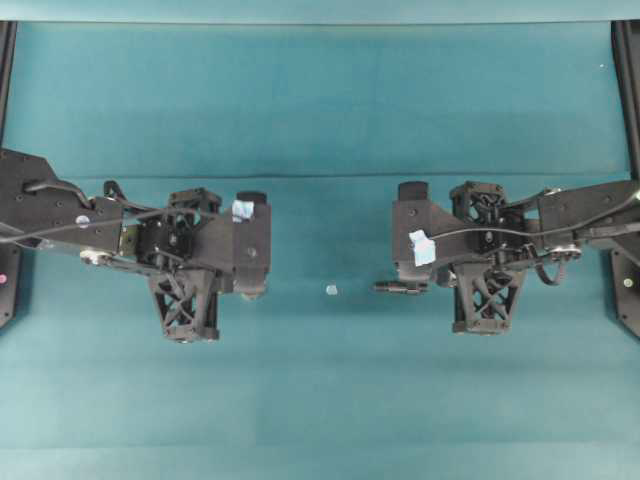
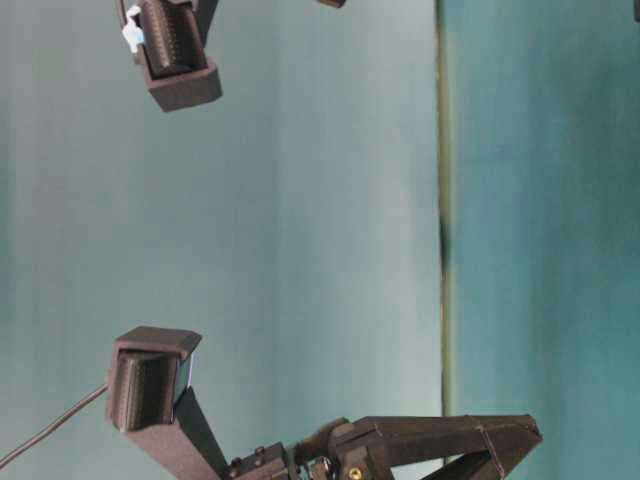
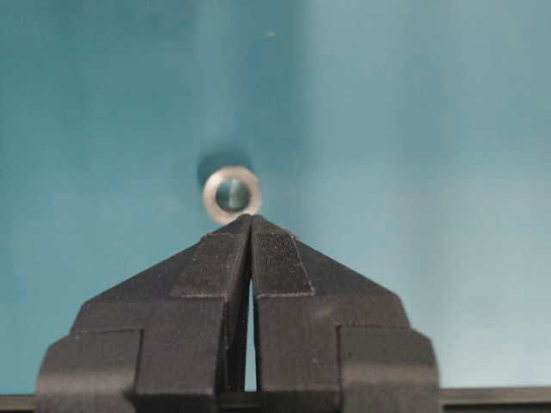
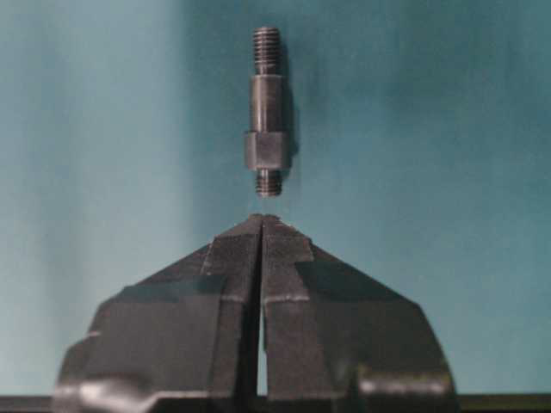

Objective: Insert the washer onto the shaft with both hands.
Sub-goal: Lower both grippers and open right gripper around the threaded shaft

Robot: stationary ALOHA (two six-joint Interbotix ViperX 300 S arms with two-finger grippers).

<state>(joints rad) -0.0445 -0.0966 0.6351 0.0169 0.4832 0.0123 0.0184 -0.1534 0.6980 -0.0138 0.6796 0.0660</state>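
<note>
The washer [image 3: 232, 194], a small silvery ring, lies flat on the teal cloth just past the tips of my left gripper [image 3: 250, 220]. That gripper is shut with nothing in it, and its tips meet the ring's near edge in the left wrist view. The shaft [image 4: 267, 112], a dark stepped rod with threaded ends, lies lengthwise on the cloth a short gap beyond my right gripper [image 4: 262, 218], which is shut and empty. From overhead, the shaft [image 1: 400, 287] sticks out leftward from under the right wrist, while the left wrist body partly hides the washer.
A tiny pale chip [image 1: 332, 290] lies on the cloth between the two arms. The left arm [image 1: 215, 245] and right arm [image 1: 445, 245] face each other across the middle. Black frame rails [image 1: 627, 90] run along the table's left and right edges.
</note>
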